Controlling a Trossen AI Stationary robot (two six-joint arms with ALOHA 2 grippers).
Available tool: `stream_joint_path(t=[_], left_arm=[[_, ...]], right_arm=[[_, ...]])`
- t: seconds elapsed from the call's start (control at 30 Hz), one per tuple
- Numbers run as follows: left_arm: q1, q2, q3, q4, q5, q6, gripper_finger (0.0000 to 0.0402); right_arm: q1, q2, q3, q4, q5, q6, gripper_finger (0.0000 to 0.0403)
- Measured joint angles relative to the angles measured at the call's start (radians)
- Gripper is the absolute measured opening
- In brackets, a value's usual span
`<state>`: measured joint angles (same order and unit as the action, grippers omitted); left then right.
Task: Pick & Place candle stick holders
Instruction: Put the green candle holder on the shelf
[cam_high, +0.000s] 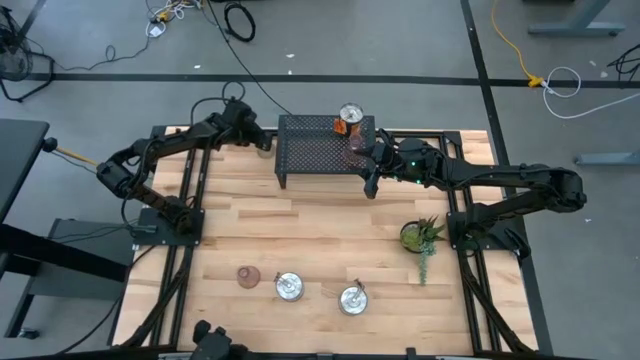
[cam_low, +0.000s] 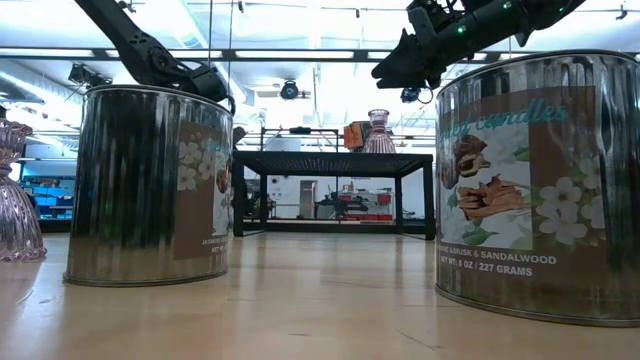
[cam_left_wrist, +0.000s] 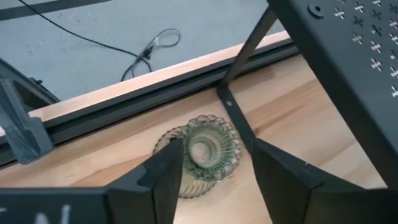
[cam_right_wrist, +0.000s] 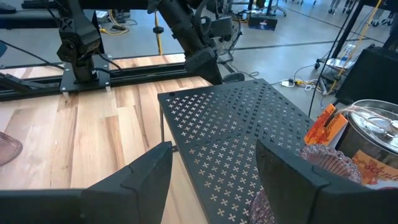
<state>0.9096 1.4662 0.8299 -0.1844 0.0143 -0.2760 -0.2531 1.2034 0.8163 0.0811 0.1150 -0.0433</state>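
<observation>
High view, my left gripper (cam_high: 262, 141): upper centre-left of the frame, at the left end of the black perforated rack (cam_high: 310, 160); from here I cannot see what sits between my fingers.
High view, my right gripper (cam_high: 372, 170): upper centre, over the right end of the rack, beside a pinkish-brown holder (cam_high: 357, 143) standing on the rack top.
High view, tin on the rack (cam_high: 350, 116): just above that holder, at the rack's back edge.
High view, second pinkish-brown holder (cam_high: 247, 276): lower left of centre on the wooden table (cam_high: 300, 230), just left of two silvery tins (cam_high: 289, 287).
High view, potted plant (cam_high: 421, 236): right of centre, well apart from the tins.

Low view, tins: two large ones fill the left and right foreground.
Low view, holders: one pink on the rack top at centre, one at the far left edge on the table.

Left wrist view, pale green holder (cam_left_wrist: 202, 151): centre of the frame, standing on the wood beside the rack's leg.
Left wrist view, my left fingers (cam_left_wrist: 163, 177): parted, above the green holder, not yet down around it.

Right wrist view, my right fingers (cam_right_wrist: 146, 171): partly open with nothing between them, above the rack top.
Right wrist view, pink holder: lower right, in front of the tin.
</observation>
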Motion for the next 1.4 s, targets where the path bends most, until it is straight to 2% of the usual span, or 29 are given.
stream_joint_path(t=[0.4,0.63,1.07,1.4], left_arm=[[-0.023,0.0,0.0,-0.009,-0.013,0.003,0.0228],[-0.056,0.0,0.0,-0.008,-0.065,0.053,0.0229],[-0.061,0.0,0.0,-0.024,-0.101,0.064,0.0232],[-0.061,0.0,0.0,-0.038,-0.111,0.038,0.0296]], right_arm=[[0.0,0.0,0.0,0.0,0.0,0.0,0.0231],[0.0,0.0,0.0,0.0,-0.001,0.0,0.0231],[0.0,0.0,0.0,0.0,-0.003,0.0,0.0231],[0.0,0.0,0.0,-0.002,-0.003,0.0,0.0231]])
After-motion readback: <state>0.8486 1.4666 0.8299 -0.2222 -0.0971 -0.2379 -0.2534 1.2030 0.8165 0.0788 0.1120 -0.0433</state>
